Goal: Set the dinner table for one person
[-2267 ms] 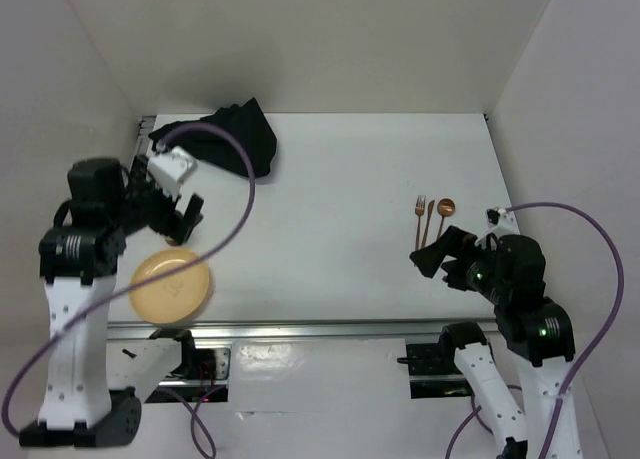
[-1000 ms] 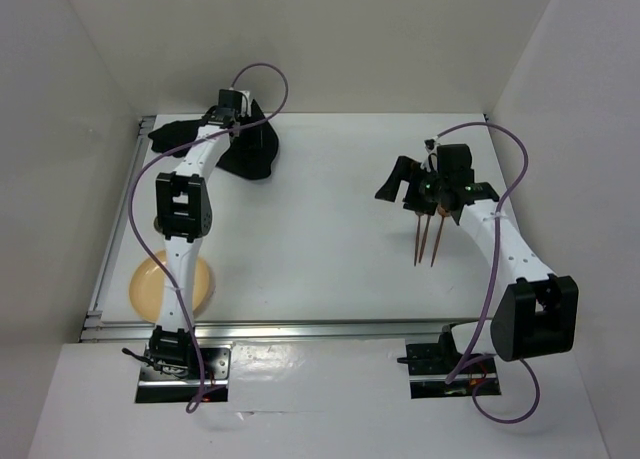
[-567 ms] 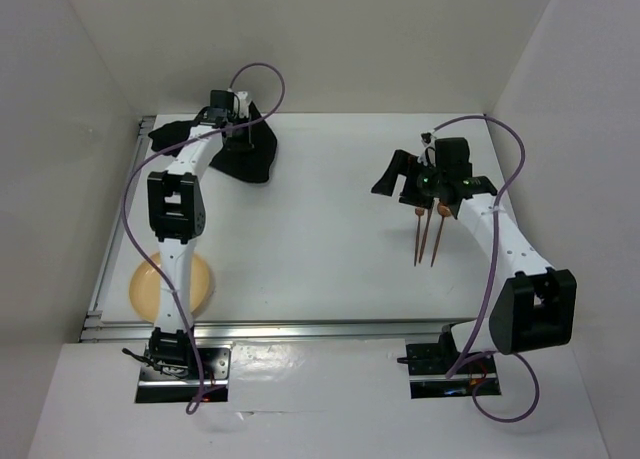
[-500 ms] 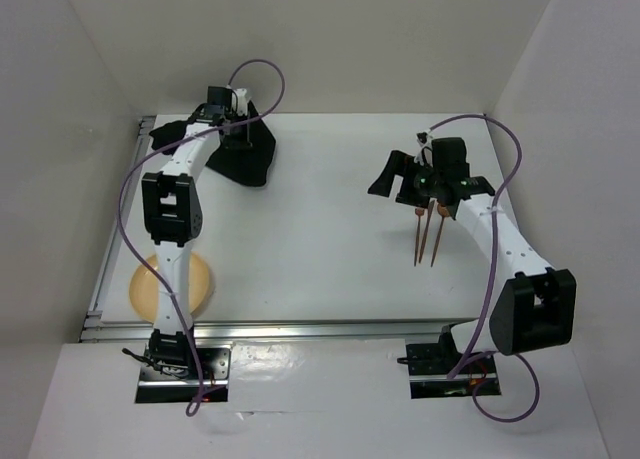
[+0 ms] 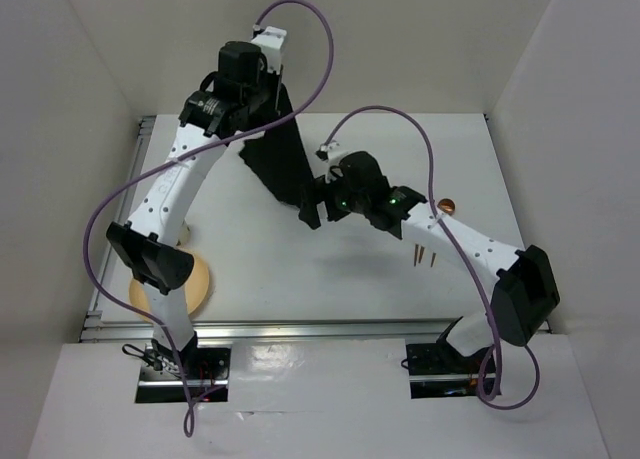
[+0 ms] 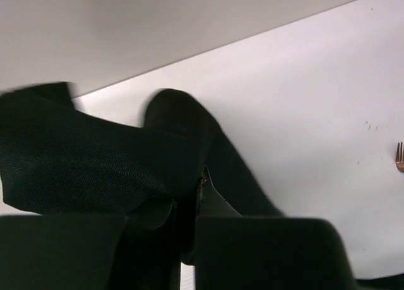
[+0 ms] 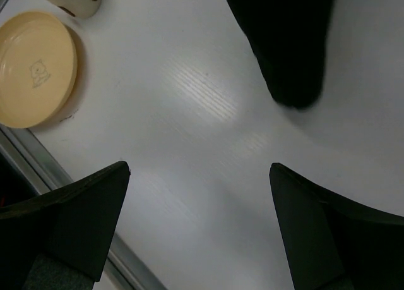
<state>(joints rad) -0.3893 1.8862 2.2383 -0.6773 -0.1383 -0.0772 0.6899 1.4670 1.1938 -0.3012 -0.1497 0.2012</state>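
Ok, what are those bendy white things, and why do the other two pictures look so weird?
Those are two robot arms, each ending in a two-finger pincher. The big picture looks down from above at a white table. The other two come from cameras on the wrists, so you see each arm's own fingers close up. The left pincher is shut on a black cloth, which hangs down. The right pincher is open and empty, near the cloth's lower end. On the table are a yellow plate, a pale cup beside it, and a copper spoon.
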